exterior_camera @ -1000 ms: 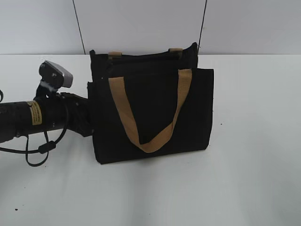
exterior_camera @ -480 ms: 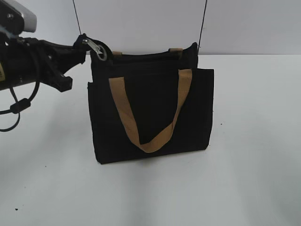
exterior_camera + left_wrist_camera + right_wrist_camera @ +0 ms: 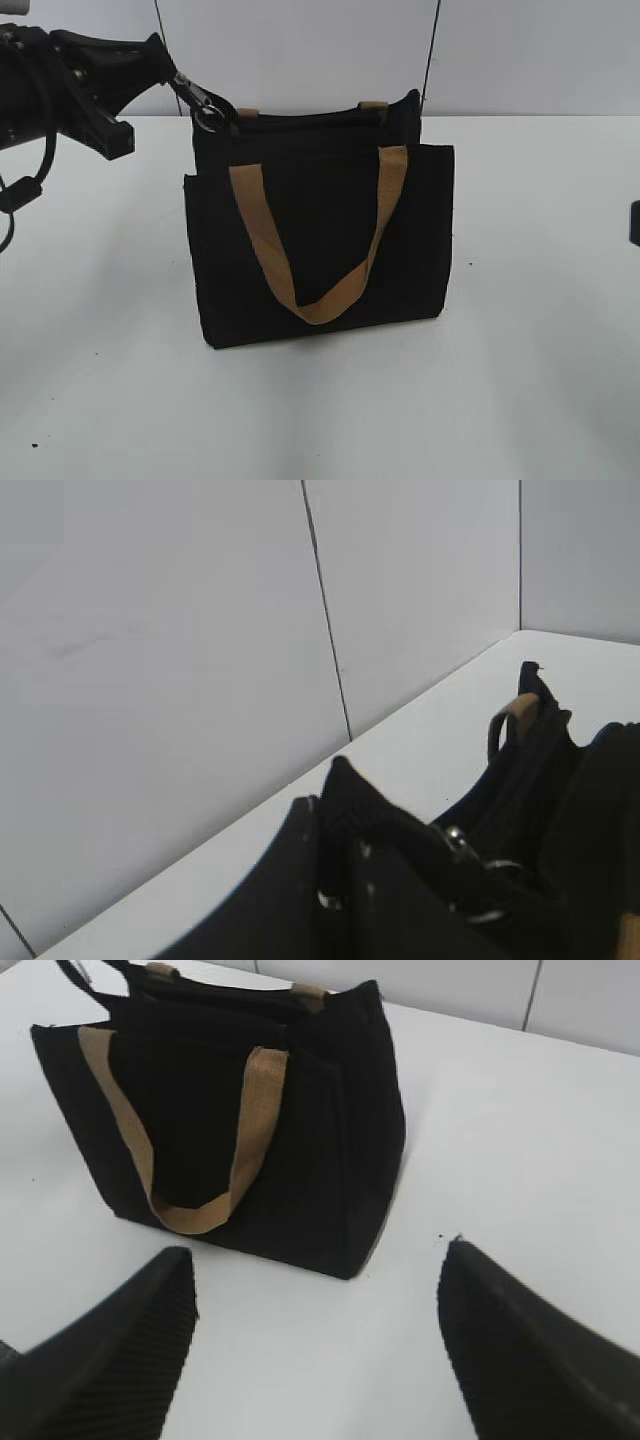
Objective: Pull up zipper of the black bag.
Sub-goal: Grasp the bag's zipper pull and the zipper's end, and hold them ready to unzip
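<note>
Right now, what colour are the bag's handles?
Tan, on the black bag; the front handle shows best in the exterior view.

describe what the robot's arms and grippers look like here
The left arm is matte black and blocky, with a looping black cable under it. The right gripper has two broad black fingers with finely ribbed, wedge-shaped pads. No readable markings.

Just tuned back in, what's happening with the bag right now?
The left gripper is up at the top left corner of the black bag, pinching the end of the zipper where its silver metal pull hangs between the gripper and the bag's rim. The bag stands upright on the white table, its tan handle hanging down the front. The right gripper is open and away from the bag, touching nothing.
</note>
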{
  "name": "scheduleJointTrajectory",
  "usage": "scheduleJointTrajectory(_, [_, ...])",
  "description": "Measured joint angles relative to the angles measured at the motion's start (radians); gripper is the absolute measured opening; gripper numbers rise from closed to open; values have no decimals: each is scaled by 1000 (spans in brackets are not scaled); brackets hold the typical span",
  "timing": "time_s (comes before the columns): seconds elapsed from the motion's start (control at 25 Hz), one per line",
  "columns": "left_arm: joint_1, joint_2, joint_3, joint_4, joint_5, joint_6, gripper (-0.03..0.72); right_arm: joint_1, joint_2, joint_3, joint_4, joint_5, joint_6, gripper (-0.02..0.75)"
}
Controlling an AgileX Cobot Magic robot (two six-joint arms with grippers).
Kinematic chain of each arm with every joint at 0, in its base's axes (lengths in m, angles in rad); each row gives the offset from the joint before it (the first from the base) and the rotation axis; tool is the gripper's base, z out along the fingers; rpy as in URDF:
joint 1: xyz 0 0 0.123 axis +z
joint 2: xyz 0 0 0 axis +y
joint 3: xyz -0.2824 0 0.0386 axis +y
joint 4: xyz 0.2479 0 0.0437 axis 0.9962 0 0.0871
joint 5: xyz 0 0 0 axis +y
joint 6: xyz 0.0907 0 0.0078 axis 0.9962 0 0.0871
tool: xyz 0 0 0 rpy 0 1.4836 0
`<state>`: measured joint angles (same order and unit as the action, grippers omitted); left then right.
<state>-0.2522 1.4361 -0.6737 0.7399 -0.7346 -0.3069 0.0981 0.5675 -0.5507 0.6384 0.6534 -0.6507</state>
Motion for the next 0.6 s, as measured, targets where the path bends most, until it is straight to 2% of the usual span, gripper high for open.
scheduleJointTrajectory(0.12, [-5, 0, 0, 2, -5, 0, 20, 0, 57, 0, 125, 1, -180, 577])
scheduleJointTrajectory(0.44, [-68, -2, 0, 3, -17, 1, 20, 0, 287, -9, 555, 2, -626, 577])
scheduleJointTrajectory(0.6, [-68, -2, 0, 1, -7, 1, 20, 0, 416, -76, 640, 54, -761, 577])
